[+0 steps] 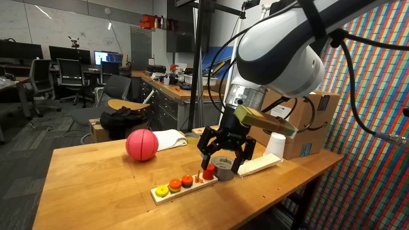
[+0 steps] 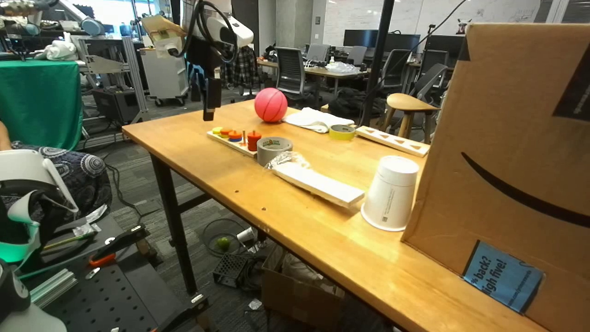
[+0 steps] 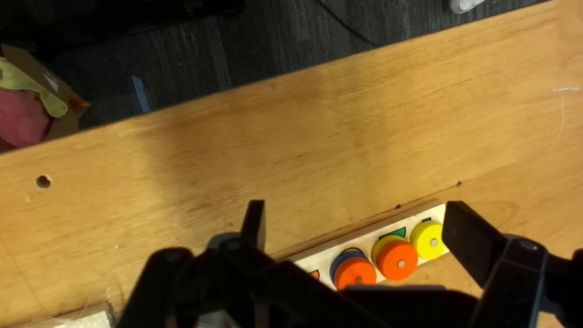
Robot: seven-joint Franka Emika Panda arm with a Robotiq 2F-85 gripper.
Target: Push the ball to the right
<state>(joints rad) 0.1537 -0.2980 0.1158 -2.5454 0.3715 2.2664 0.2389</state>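
Wrist view: I see the black two-fingered gripper (image 3: 354, 223) with its fingers (image 3: 471, 241) spread wide, over the light-brown wooden worktop (image 3: 296, 150). In both exterior views the red-pink, dark-seamed ball (image 1: 138, 145) rests close to the worktop's far long edge, just beside a folded white cloth (image 2: 318, 121) and well apart from the gripper. Between ball and opposite edge lies a pale wooden tray (image 1: 172, 195) with yellow, orange and red round pieces (image 1: 187, 179).
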